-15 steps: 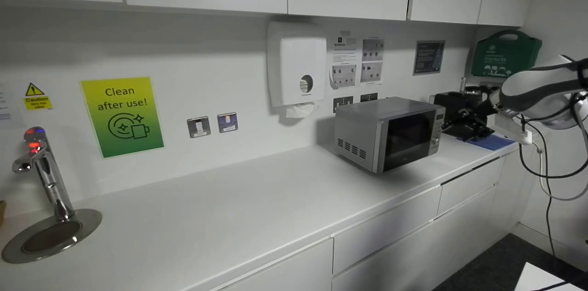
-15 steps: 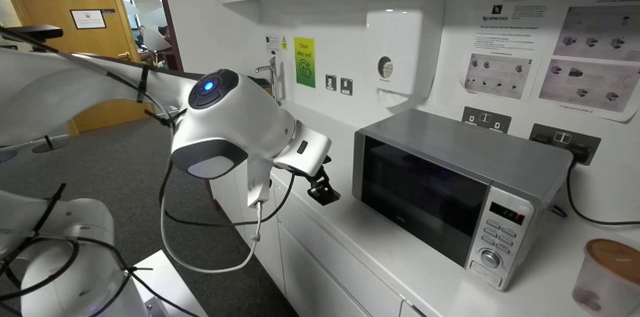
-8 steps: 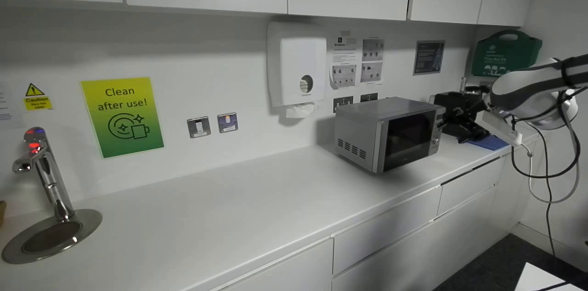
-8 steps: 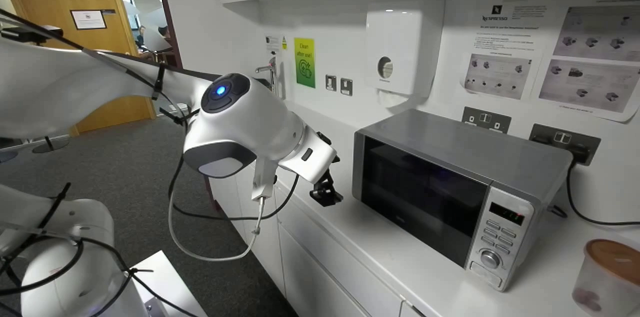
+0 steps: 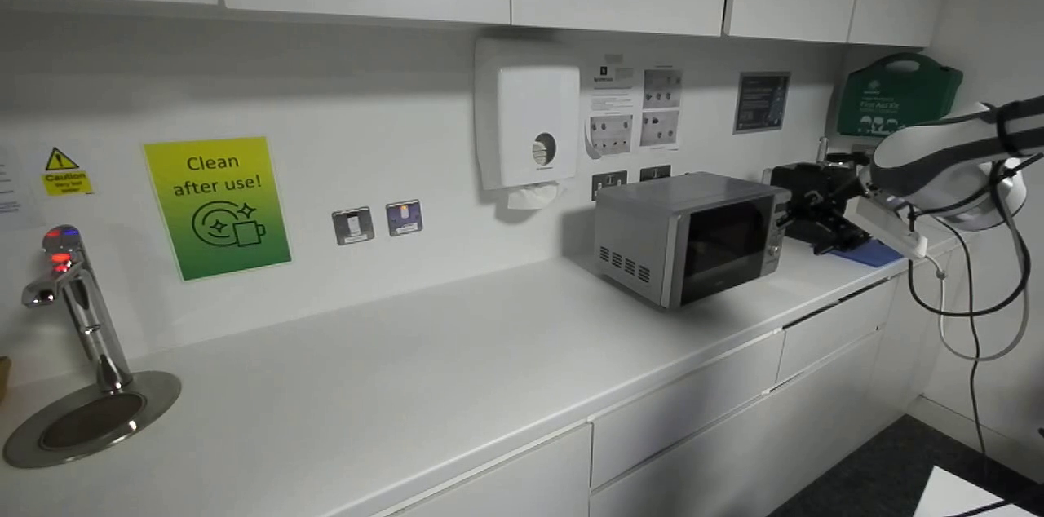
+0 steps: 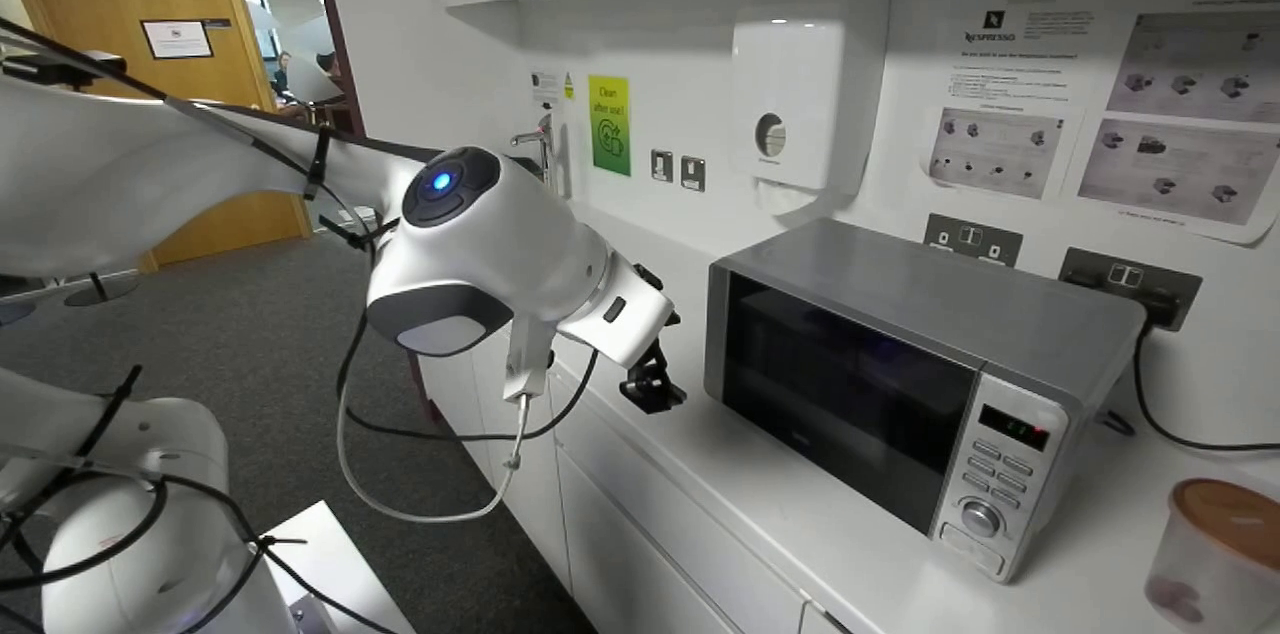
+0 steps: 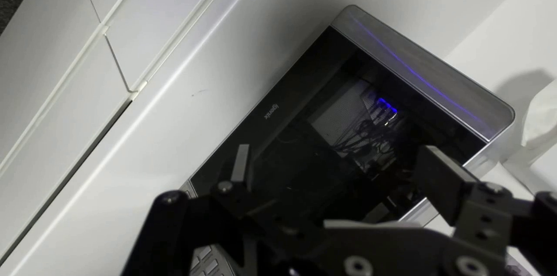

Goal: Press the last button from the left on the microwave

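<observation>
The microwave [image 6: 930,329] is silver-grey with a black window [image 6: 848,401]; the gripper [image 7: 342,160] is black; the poster [image 5: 218,209] grades from yellow to green.

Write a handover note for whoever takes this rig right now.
Gripper: open, holding nothing, pointed at the door.
Microwave: on the counter, door shut; its display is lit, digits too small to read.
Done: gripper stands before the microwave. Nothing touches the buttons now; whether any was pressed, I cannot tell.
Left: likely shift across to the buttons and press. The small ones stand in two columns above a knob, so first settle which "last from the left" means.
</observation>
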`<state>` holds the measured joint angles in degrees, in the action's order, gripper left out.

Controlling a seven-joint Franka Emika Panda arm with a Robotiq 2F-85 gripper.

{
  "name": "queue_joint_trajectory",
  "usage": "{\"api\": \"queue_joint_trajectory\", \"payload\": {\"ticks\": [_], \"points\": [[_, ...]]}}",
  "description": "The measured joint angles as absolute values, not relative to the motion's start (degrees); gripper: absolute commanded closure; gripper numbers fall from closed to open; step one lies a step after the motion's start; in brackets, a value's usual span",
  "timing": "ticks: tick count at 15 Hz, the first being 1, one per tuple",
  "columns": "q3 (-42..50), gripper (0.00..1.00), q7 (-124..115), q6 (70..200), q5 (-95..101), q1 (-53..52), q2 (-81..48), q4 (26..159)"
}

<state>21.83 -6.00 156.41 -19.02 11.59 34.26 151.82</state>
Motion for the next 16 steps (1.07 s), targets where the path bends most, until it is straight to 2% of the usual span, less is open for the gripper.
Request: {"api": "queue_joint_trajectory", "payload": {"ticks": [4,9,16], "points": [[26.22,0.00,-6.05,156.88,-26.33,10.44,32.91,147.84],[35.43,0.00,-5.97,157.27,-38.82,6.14,25.80,134.64],[48.29,0.00,3.73,173.49,-67.28,-12.25,18.12,123.26]]}}
